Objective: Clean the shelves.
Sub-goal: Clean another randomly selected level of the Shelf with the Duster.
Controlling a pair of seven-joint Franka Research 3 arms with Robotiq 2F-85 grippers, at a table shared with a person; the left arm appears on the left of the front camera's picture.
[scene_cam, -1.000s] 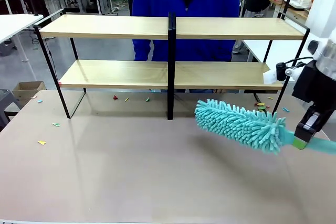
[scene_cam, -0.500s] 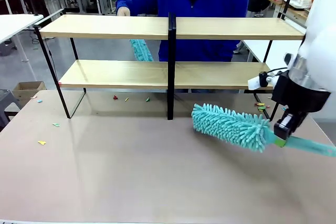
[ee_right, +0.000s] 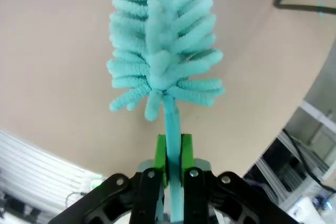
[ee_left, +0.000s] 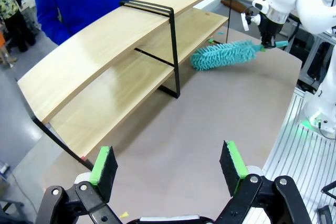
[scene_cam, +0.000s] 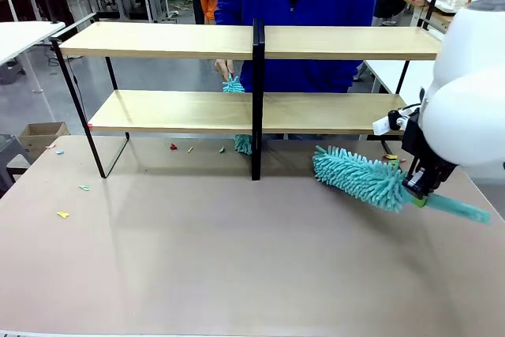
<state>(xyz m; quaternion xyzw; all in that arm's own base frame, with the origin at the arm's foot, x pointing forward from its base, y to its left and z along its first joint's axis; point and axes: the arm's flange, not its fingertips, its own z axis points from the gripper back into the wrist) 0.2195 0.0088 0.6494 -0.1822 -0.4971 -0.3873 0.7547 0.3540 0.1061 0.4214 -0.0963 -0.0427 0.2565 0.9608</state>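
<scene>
On the far half of the table: the shelves (scene_cam: 166, 40) stand lengthwise, two light-wood boards in a black frame, with the centre post about midway along.
Table (scene_cam: 197, 258): brownish top; the rack's feet rest on it.
Right gripper (ee_right: 173, 149): clamped on the thin handle of a teal duster (scene_cam: 364, 179), green pads pressed to either side of the handle just behind the fluffy head.
Duster position: held low over the table, right of the centre post; head pointing toward the post, handle trailing out toward the table's right edge.
Shelves relative to duster: the rack lies just beyond and above the head; the lower board's right half is the nearest part. No contact is seen between head and boards.
Left gripper (ee_left: 169, 163): fingers spread wide, nothing between them, raised over the table's left part and facing the rack's length.
Person (scene_cam: 296, 5): blue top, standing close behind the rack.
Second duster (scene_cam: 234, 85): teal, behind the rack just left of the post, showing between the boards and below the lower one.
Debris: small coloured scraps (scene_cam: 173, 146) on the table beneath the lower board.
</scene>
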